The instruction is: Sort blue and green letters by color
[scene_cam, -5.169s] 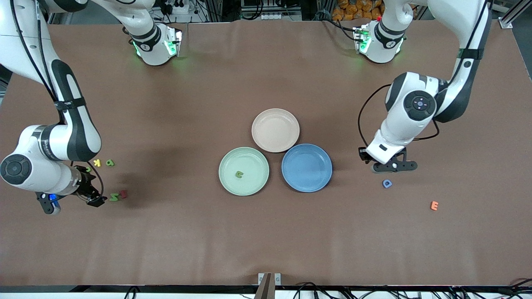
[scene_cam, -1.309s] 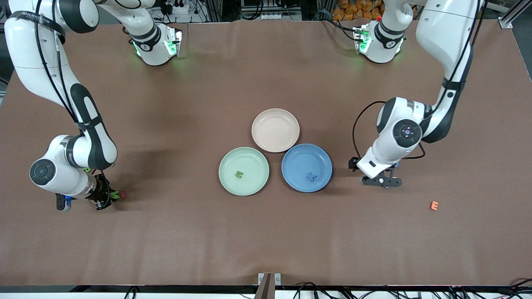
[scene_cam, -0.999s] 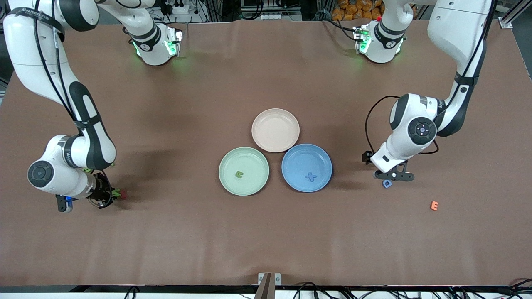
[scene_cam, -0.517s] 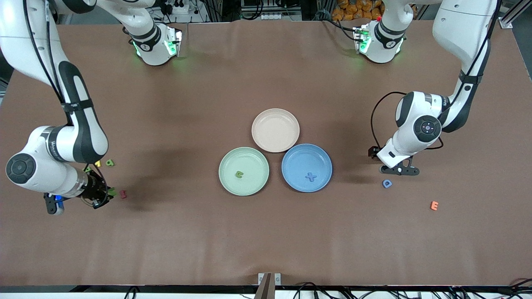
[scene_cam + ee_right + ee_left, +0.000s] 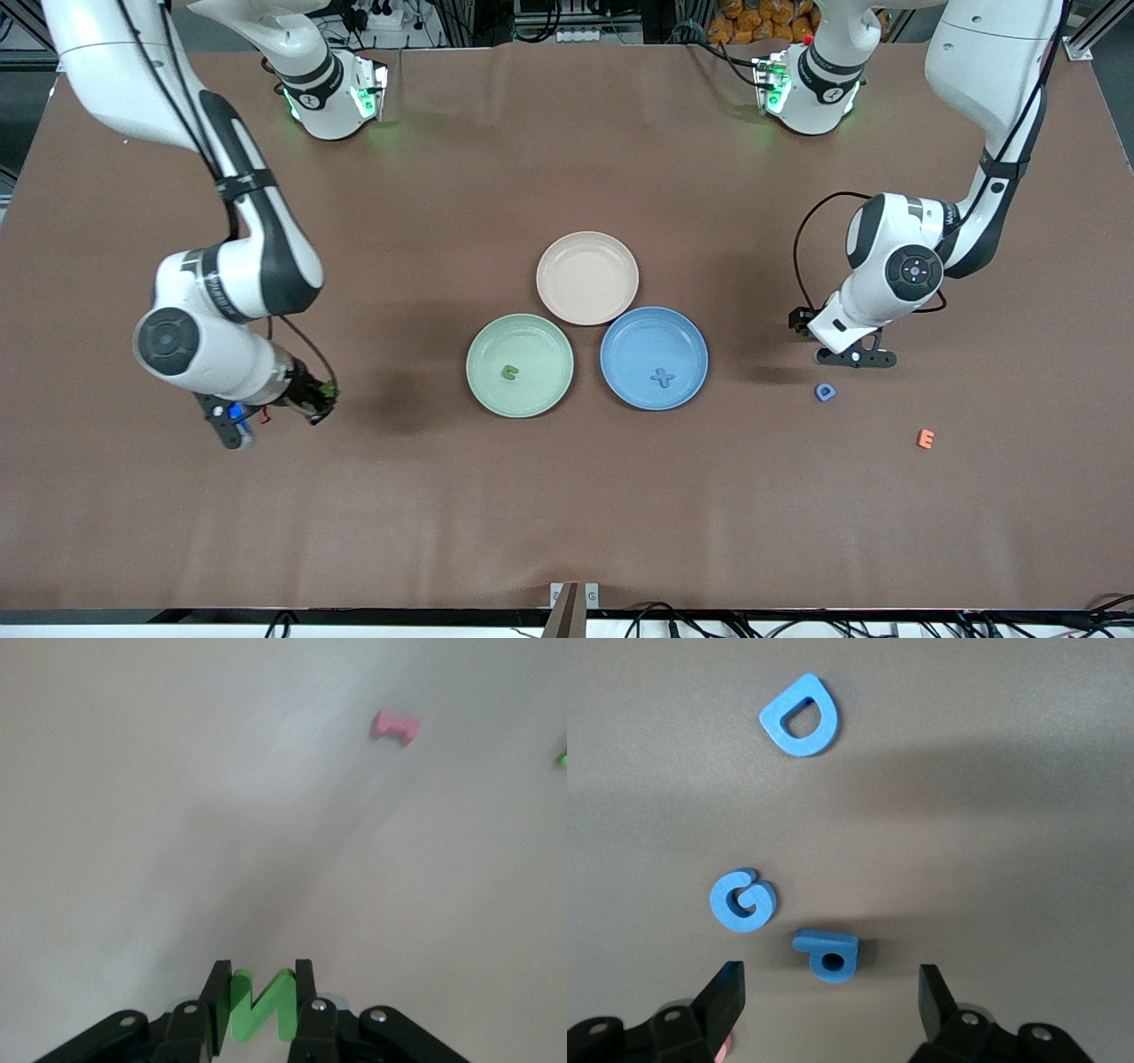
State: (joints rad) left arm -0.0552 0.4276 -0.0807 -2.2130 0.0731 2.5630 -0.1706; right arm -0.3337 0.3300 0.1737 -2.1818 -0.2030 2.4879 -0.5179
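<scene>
Fingers (image 5: 215, 997) of the right gripper (image 5: 257, 1003) are pinching a green letter (image 5: 260, 1005) between them, the piece face-on to the wrist camera in the narrow gap while the gripper is hanging over bare table (image 5: 399, 496) toward the right arm's end. A pink letter (image 5: 396, 726) is lying well apart on the cloth. The left gripper (image 5: 831, 992) is hovering with its jaws spread wide over a blue P (image 5: 827, 954), which is lying between the two fingers, just clear of both. A blue G (image 5: 742, 898) is sitting just beside the P, and a blue D (image 5: 801, 715) is lying farther out. In the front view, another green letter (image 5: 509, 372) is resting in the green plate (image 5: 487, 390), a blue X (image 5: 663, 377) in the blue plate (image 5: 620, 341), and an orange E (image 5: 926, 439) is lying toward the left arm's end.
</scene>
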